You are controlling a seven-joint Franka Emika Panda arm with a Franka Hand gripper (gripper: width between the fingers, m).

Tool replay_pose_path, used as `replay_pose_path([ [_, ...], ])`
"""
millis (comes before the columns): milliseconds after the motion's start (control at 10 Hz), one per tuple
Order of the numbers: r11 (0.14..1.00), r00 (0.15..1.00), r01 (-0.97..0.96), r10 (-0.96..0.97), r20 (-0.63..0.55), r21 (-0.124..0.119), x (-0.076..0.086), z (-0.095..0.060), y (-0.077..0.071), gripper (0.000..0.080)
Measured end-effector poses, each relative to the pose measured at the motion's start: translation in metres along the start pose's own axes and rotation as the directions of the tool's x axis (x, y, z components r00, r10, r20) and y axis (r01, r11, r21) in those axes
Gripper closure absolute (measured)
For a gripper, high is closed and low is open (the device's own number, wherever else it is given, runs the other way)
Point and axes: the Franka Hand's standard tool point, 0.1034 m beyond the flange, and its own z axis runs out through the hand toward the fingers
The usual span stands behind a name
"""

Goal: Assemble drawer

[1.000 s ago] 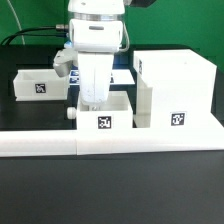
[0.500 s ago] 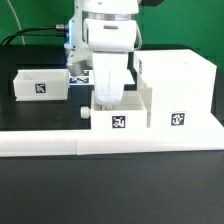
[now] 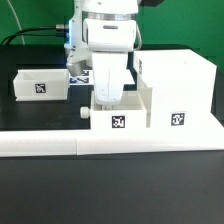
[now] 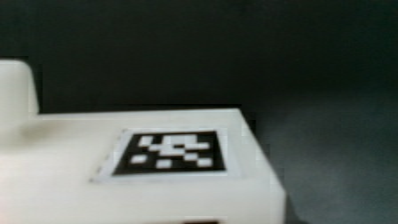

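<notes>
A small white drawer box [image 3: 119,121] with a black marker tag on its front and a round knob [image 3: 84,113] on its side stands on the table. It sits right against the left side of the large white drawer housing [image 3: 176,85]. My gripper [image 3: 107,99] reaches straight down into the box's open top and is shut on the box wall; the fingertips are hidden by the box. In the wrist view the box's tagged face [image 4: 178,152] fills the lower left of the frame very close up, and no fingers show.
A second small white drawer box [image 3: 40,84] lies at the exterior view's left. A long white rail [image 3: 110,142] runs along the front of the parts. The marker board [image 3: 78,76] lies behind the arm. Black cables run at the back left.
Between 1 s and 0.5 s ago, my gripper and the small drawer box moved together toward the exterior view's right, up against the housing. Nothing has moved since.
</notes>
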Motion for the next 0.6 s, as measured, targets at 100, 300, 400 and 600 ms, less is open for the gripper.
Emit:
replay_pose_path([
  [100, 1.000, 1.000, -0.004, 0.004, 0.012, 0.011, 0.0003, 0.0005, -0.0016, 0.0757],
  [300, 1.000, 1.000, -0.009, 0.009, 0.012, 0.012, -0.0017, 0.0011, -0.0021, 0.0757],
  [400, 1.000, 1.000, -0.010, 0.009, 0.012, 0.013, -0.0019, 0.0012, -0.0022, 0.0757],
  [600, 0.999, 1.000, -0.012, 0.012, 0.018, 0.040, -0.0041, 0.0019, -0.0053, 0.0757],
])
